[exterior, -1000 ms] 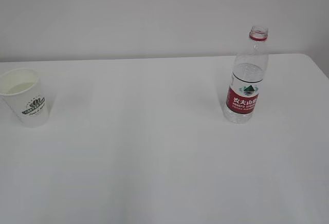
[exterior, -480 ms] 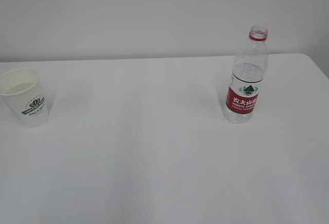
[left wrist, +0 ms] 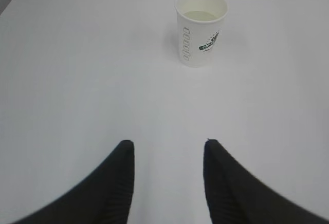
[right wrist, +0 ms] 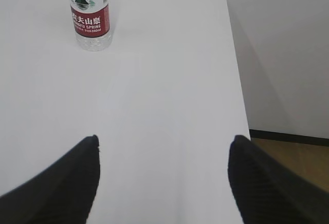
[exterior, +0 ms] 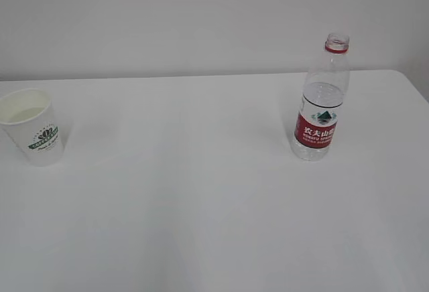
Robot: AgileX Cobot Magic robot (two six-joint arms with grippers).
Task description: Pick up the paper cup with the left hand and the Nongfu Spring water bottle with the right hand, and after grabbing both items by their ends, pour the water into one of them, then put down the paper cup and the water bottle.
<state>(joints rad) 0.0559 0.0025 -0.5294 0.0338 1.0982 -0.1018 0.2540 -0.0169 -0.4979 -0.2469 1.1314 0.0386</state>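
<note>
The left hand (left wrist: 167, 149) is hanging well above the worktop (exterior: 201, 191) with its two fingers (left wrist: 121, 178) parted and nothing between them; the paper cup (left wrist: 201, 28) is standing upright well beyond them, far and slightly right in the left wrist view. The right hand (right wrist: 164, 149) is holding its fingers (right wrist: 77, 178) spread wider, also empty, with the Nongfu Spring water bottle (right wrist: 88, 13) standing far off to the left. Compared with a second ago, nothing is changing: cup (exterior: 32, 126) and bottle (exterior: 323, 98) are keeping their places at the left and right. One cup holding a little water (left wrist: 201, 15), one uncapped bottle, two hands.
</note>
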